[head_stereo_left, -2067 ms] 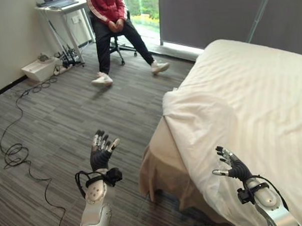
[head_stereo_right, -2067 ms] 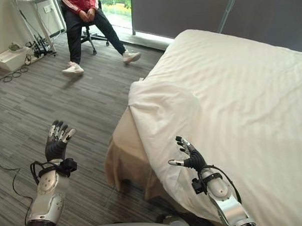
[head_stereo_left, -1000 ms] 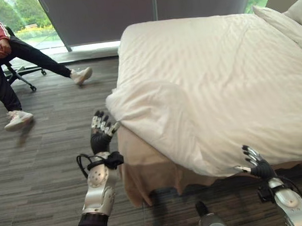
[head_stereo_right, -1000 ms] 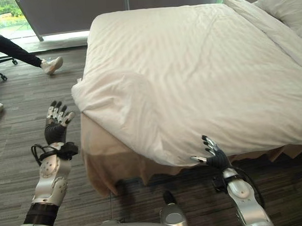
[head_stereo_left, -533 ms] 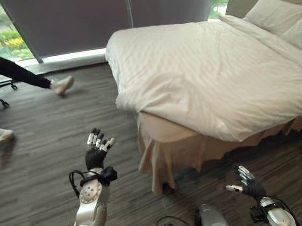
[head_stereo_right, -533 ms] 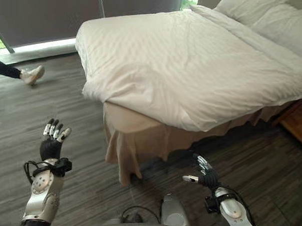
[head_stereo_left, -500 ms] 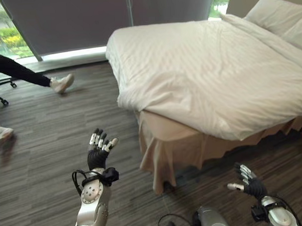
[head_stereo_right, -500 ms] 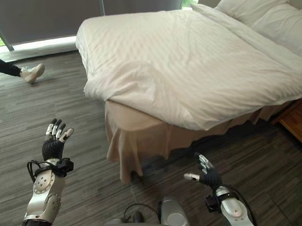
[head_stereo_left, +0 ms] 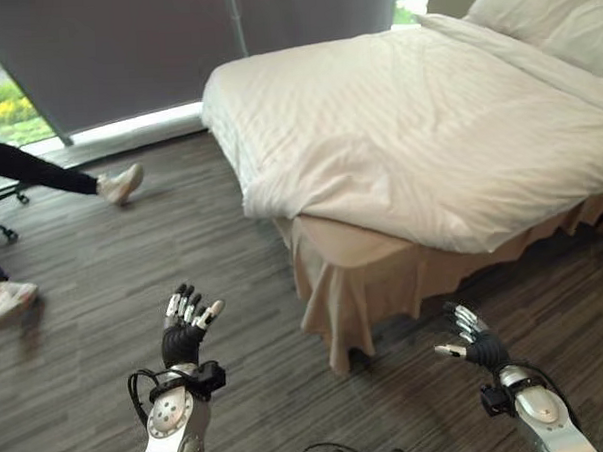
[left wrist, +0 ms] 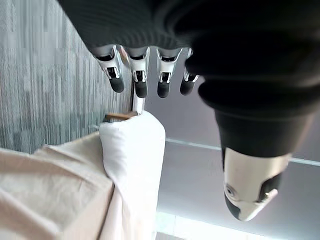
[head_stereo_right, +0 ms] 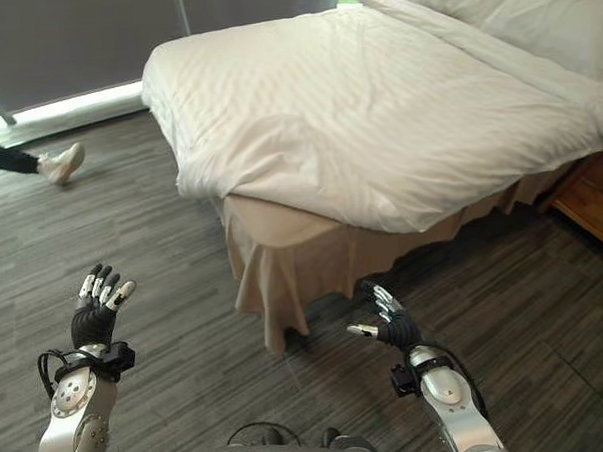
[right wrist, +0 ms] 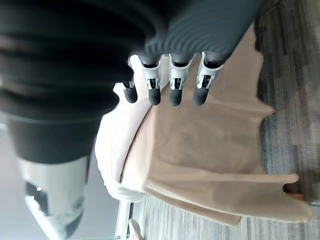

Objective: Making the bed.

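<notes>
Both my left hand (head_stereo_left: 183, 331) and right hand (head_stereo_left: 474, 345) hang spread, holding nothing. The duvet (head_stereo_left: 407, 131) lies at one o'clock — I'd grip its drooping near corner (head_stereo_left: 265, 200) first.

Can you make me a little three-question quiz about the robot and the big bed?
1. True or false: the left hand is gripping the white duvet.
2. What hangs below the duvet at the bed's near corner? A) beige bed skirt B) red blanket C) blue towel
3. Fill in: the right hand is held over the dark wood ____.

Key: 1 false, both hands are open and touch nothing; 2 A; 3 floor.
</notes>
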`<state>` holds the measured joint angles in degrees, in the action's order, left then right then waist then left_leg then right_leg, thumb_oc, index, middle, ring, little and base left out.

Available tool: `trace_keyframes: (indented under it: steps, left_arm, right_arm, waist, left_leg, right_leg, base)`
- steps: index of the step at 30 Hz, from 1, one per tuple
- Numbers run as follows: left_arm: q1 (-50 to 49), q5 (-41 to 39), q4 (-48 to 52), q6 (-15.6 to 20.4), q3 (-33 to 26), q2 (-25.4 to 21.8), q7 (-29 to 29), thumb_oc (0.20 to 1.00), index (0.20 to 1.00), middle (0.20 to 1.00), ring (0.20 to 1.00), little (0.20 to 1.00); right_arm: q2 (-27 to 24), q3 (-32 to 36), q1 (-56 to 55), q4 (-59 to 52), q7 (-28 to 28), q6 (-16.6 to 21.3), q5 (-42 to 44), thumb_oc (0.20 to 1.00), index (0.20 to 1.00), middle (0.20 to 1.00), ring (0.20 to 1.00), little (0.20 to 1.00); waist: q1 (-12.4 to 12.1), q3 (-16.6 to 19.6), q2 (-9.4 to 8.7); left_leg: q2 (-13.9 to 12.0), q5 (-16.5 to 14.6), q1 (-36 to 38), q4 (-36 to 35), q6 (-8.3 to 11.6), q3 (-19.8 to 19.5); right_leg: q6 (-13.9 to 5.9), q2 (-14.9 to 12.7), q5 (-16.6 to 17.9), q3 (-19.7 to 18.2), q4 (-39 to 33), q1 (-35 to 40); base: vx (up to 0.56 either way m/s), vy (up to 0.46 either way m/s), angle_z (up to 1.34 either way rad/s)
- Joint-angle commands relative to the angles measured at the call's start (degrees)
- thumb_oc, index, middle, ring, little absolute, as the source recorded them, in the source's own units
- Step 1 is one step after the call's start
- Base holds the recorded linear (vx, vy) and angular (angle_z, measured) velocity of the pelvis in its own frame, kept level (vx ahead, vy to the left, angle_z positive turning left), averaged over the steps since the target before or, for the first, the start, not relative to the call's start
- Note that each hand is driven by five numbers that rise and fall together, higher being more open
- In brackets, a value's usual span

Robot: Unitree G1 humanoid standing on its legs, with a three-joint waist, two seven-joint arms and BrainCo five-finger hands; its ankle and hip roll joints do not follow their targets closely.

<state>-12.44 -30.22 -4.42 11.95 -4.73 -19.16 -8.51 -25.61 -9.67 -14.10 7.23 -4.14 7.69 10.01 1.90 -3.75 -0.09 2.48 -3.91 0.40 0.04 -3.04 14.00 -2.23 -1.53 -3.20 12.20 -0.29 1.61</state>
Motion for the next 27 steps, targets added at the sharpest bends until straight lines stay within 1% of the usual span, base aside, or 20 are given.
trace_keyframes:
  steps: [1,2,3,4,5,6,7,8,11,12,13,15,17,20,22,23,24,25,26,27]
  left_arm:
    - [3.25,1.01,1.9,3.16,-1.18,-1.1,0.32,1.0,1.0,1.0,1.0,1.0]
    - [4.57,0.64,1.49,3.35,-0.47,-1.02,0.42,1.0,1.0,1.0,1.0,1.0]
    - [4.62,0.64,1.46,3.35,-0.48,-1.05,0.42,1.0,1.0,1.0,1.0,1.0]
    - [5.18,0.56,1.6,3.42,-0.09,-1.21,0.56,1.0,1.0,1.0,1.0,1.0]
    - [6.14,0.09,2.07,3.76,0.6,-1.04,0.32,1.0,1.0,1.0,1.0,1.0]
    - [6.18,0.08,2.06,3.76,0.59,-1.06,0.33,1.0,1.0,1.0,1.0,1.0]
    - [6.12,-1.1,2.51,3.86,0.92,-0.18,0.36,1.0,1.0,1.0,1.0,1.0]
    - [6.07,-1.28,2.56,3.83,1.09,0.05,0.45,1.0,1.0,1.0,1.0,1.0]
    - [6.02,-1.5,2.58,4.07,1.14,0.1,0.24,1.0,1.0,1.0,1.0,1.0]
    - [5.89,-1.69,2.23,4.17,1.52,0.01,0.25,1.0,1.0,1.0,1.0,1.0]
    - [6.17,-1.64,1.9,4.19,1.96,0.01,0.23,1.0,1.0,1.0,1.0,1.0]
    - [7.07,-1.7,1.6,4.38,2.73,0.16,0.35,1.0,1.0,1.0,1.0,1.0]
    - [7.84,-1.75,1.37,4.44,3.03,0.34,0.3,1.0,1.0,1.0,1.0,1.0]
    - [8.75,-2.02,1.79,4.64,3.15,0.39,0.24,1.0,1.0,1.0,1.0,1.0]
    - [8.84,-2.14,1.92,4.82,3.21,0.4,0.31,1.0,1.0,1.0,1.0,1.0]
    - [9.6,-0.83,1.77,4.69,3.06,-0.22,-0.43,1.0,1.0,1.0,1.0,1.0]
    - [9.63,-0.8,1.77,4.68,3.04,-0.23,-0.45,1.0,1.0,1.0,1.0,1.0]
    - [10.24,0.34,2.01,4.65,2.65,-0.98,-1.37,1.0,1.0,1.0,1.0,1.0]
    - [10.83,1.83,2.65,4.86,1.86,-2.31,-2.23,1.0,1.0,1.0,1.0,1.0]
    - [10.84,1.84,2.65,4.85,1.83,-2.33,-2.23,1.0,1.0,1.0,1.0,1.0]
  right_arm:
    - [-2.23,0.84,3.8,-1.27,0.77,2.71,1.74,1.0,1.0,1.0,1.0,1.0]
    - [-2.41,0.76,4.08,-1.14,0.88,2.86,2.11,1.0,1.0,1.0,1.0,1.0]
    - [-2.38,0.77,4.12,-1.13,0.87,2.86,2.11,1.0,1.0,1.0,1.0,1.0]
    - [-2.72,0.67,4.4,-1.13,0.9,2.95,2.36,1.0,1.0,1.0,1.0,1.0]
    - [-3.69,-0.05,5.39,-0.68,1.21,2.9,2.06,1.0,1.0,1.0,1.0,1.0]
    - [-3.68,-0.04,5.42,-0.68,1.21,2.89,2.06,1.0,1.0,1.0,1.0,1.0]
    - [-3.6,-0.29,5.66,-0.36,1.41,2.93,1.8,1.0,1.0,1.0,1.0,1.0]
    - [-3.45,0.03,5.31,-0.32,1.43,2.99,2.09,1.0,1.0,1.0,1.0,1.0]
    - [-3.27,0.75,4.6,-0.37,1.65,3.26,2.58,1.0,1.0,1.0,1.0,1.0]
    - [-3.32,1.19,4.13,-0.64,1.67,3.59,2.85,1.0,1.0,1.0,1.0,1.0]
    - [-3.39,1.31,4.01,-0.24,1.88,3.75,2.79,1.0,1.0,1.0,1.0,1.0]
    - [-3.83,1.82,3.62,-0.02,2.3,3.92,2.07,1.0,1.0,1.0,1.0,1.0]
    - [-3.93,2.22,3.59,-0.02,2.77,3.83,1.27,1.0,1.0,1.0,1.0,1.0]
    - [-3.44,2.58,3.95,0.26,3.06,3.65,0.62,1.0,1.0,1.0,1.0,1.0]
    - [-3.17,2.64,4.24,0.61,3.24,3.62,0.24,1.0,1.0,1.0,1.0,1.0]
    - [-2.53,2.54,5.62,1.93,4.21,3.62,-0.97,1.0,1.0,1.0,1.0,1.0]
    - [-2.5,2.53,5.67,1.96,4.23,3.62,-0.99,1.0,1.0,1.0,1.0,1.0]
    - [-1.81,2.32,6.46,1.92,4.43,3.7,-0.62,1.0,1.0,1.0,1.0,1.0]
    - [-0.8,1.48,7.19,1.5,3.57,3.99,-0.47,1.0,1.0,1.0,1.0,1.0]
    - [-0.78,1.46,7.24,1.53,3.57,4.0,-0.47,1.0,1.0,1.0,1.0,1.0]
  waist:
    - [0.06,0.26,-1.48]
    - [-0.09,-1.26,-2.42]
    - [-0.11,-1.19,-2.46]
    - [-0.53,-2.05,-2.66]
    - [-1.9,-3.56,-2.52]
    - [-1.88,-3.54,-2.48]
    - [-2.83,-3.56,-2.76]
    - [-2.72,-3.29,-3.12]
    - [-2.22,-2.73,-3.6]
    - [-1.67,-2.3,-3.23]
    - [-1.38,-2.15,-2.77]
    - [-0.33,-2.07,-1.63]
    - [0.16,-2.11,-0.89]
    - [0.2,-1.51,-0.26]
    - [0.1,-0.86,0.17]
    - [0.17,0.16,0.8]
    - [0.07,0.12,0.77]
    - [0.09,0.2,0.98]
    - [-0.24,0.32,1.47]
    - [-0.51,0.39,1.36]
  left_leg:
    - [-0.97,-1.8,2.26,1.47,1.49,-0.24]
    - [-2.54,-1.91,-2.37,12.1,2.38,-0.58]
    - [-2.58,-1.96,-2.67,12.39,2.37,-0.56]
    - [-3.14,-1.36,-5.38,17.87,2.78,-2.12]
    - [-2.07,0.0,-8.49,25.46,3.25,-8.38]
    - [-2.12,-0.05,-8.73,25.73,3.24,-8.41]
    - [-0.61,-0.26,-9.35,24.47,2.08,-13.96]
    - [-0.69,-0.16,-9.64,22.59,1.7,-15.74]
    - [-1.33,0.88,-9.04,17.06,1.69,-18.1]
    - [-1.68,1.88,-7.19,10.1,2.1,-20.11]
    - [-1.82,3.05,-6.5,6.67,2.68,-20.77]
    - [-2.18,5.78,-6.28,2.42,3.87,-19.84]
    - [-1.96,6.81,-6.83,1.42,4.38,-18.22]
    - [-1.22,5.18,-6.48,2.64,4.07,-16.56]
    - [-0.91,4.49,-5.53,1.36,3.5,-16.51]
    - [-0.19,3.43,-3.83,0.22,2.21,-15.82]
    - [-0.17,3.44,-3.74,0.14,2.17,-15.7]
    - [-0.1,2.89,-2.94,-0.46,1.47,-15.02]
    - [0.22,2.22,-0.68,-2.18,-0.27,-13.59]
    - [0.29,2.36,-0.67,-2.44,-0.31,-13.29]
  right_leg:
    - [-0.55,1.93,0.13,-2.62,-2.3,1.63]
    - [0.56,1.86,0.05,-3.63,-2.21,2.23]
    - [0.6,1.87,0.14,-3.64,-2.29,2.1]
    - [1.24,2.07,0.16,-4.25,-2.14,2.13]
    - [2.48,2.8,-0.06,-6.67,-2.05,2.47]
    - [2.51,2.85,0.02,-6.65,-2.12,2.4]
    - [2.59,2.93,0.3,-9.29,-2.41,2.76]
    - [2.62,2.54,0.4,-9.66,-2.35,2.69]
    - [2.7,2.16,0.06,-10.23,-2.37,2.7]
    - [2.88,2.23,-0.39,-10.74,-2.42,2.78]
    - [2.83,2.24,-0.62,-10.94,-2.57,2.95]
    - [2.81,1.88,-1.09,-10.51,-2.47,3.38]
    - [2.64,1.42,-1.71,-10.23,-2.38,4.17]
    - [2.05,0.32,-2.89,-10.33,-2.39,6.15]
    - [1.6,-0.09,-3.15,-10.53,-2.26,6.47]
    - [0.29,-1.3,-3.08,-10.56,-0.28,6.32]
    - [0.25,-1.34,-3.21,-10.68,-0.07,6.24]
    - [-0.26,-1.67,-2.87,-10.91,2.2,5.26]
    - [-2.26,-2.6,-0.78,-11.06,11.26,1.27]
    - [-2.3,-2.68,-1.22,-11.42,12.26,0.59]
  base:
    - [-0.06,-0.333,-0.18]
    - [-0.06,-0.172,-0.22]
    - [-0.09,-0.251,-0.24]
    - [-0.07,-0.174,-0.3]
    - [-0.07,-0.172,-0.42]
    - [-0.01,-0.144,-0.57]
    - [0.04,-0.082,-1.02]
    - [0.07,-0.106,-1.05]
    - [0.09,-0.038,-0.5]
    - [0.14,0.052,0.08]
    - [0.19,0.119,-0.05]
    - [0.15,0.174,-0.15]
    - [0.15,0.174,0.06]
    - [0.34,0.344,-0.09]
    - [0.23,0.249,-0.08]
    - [0.24,0.266,-0.13]
    - [0.32,0.373,-0.17]
    - [0.25,0.346,-0.23]
    - [0.25,0.344,-0.32]
    - [0.22,0.346,-0.74]
